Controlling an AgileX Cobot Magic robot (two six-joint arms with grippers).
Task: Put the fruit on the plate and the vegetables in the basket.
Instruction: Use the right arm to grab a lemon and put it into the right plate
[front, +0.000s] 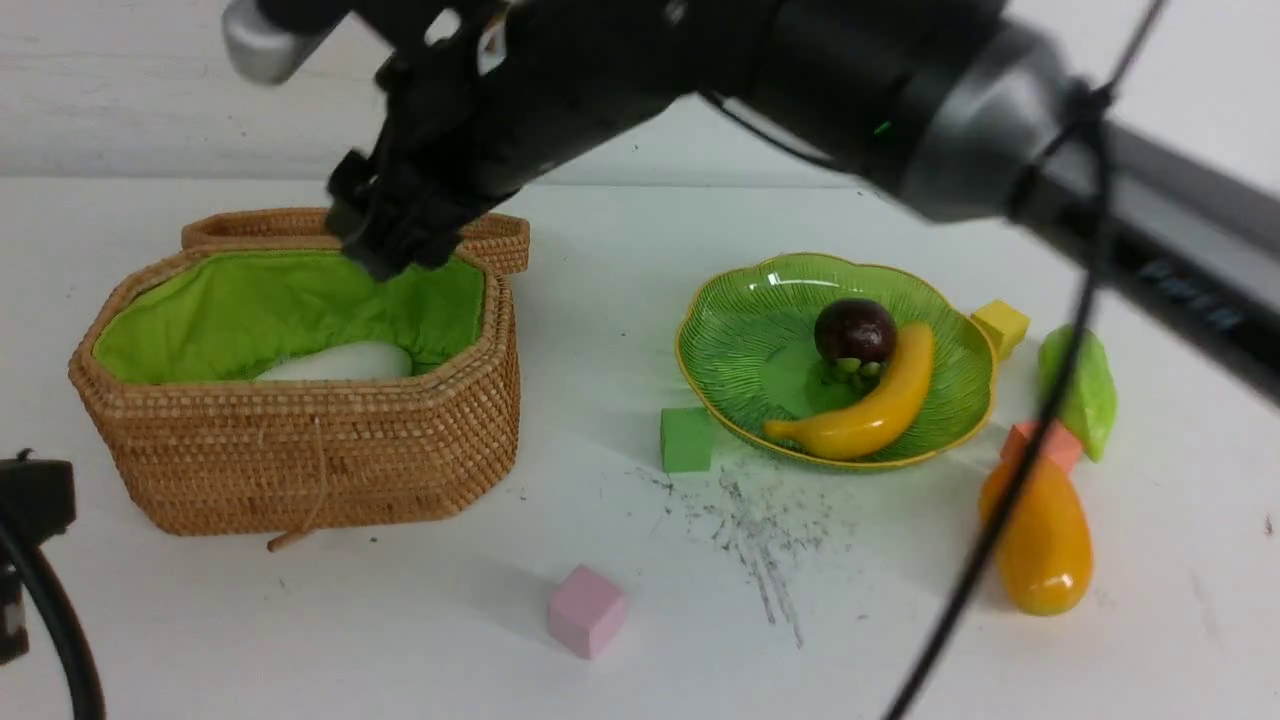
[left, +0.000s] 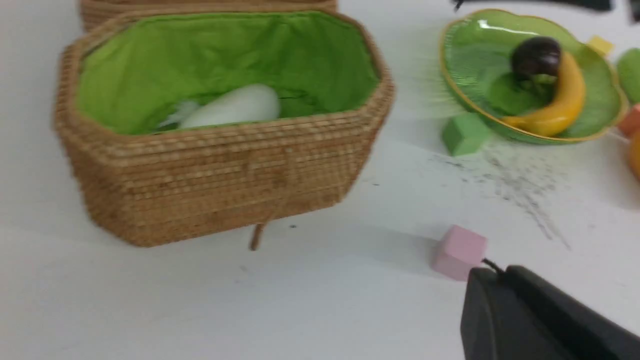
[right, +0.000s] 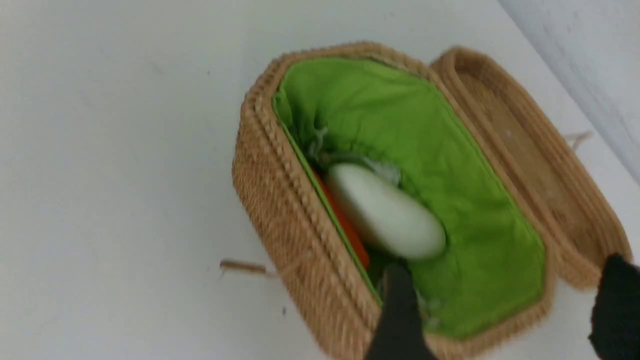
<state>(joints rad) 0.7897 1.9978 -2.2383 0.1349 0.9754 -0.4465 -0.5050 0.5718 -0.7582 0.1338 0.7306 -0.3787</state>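
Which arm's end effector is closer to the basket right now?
Right. The right end effector hangs over the basket's open top; the left end effector is well back from its front wall.

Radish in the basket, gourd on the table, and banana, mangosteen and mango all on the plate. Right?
No. The mango is not on the plate; the front view shows it lying on the table to the plate's right. Only the banana and mangosteen are on it. The radish in the basket and the gourd on the table are correct.
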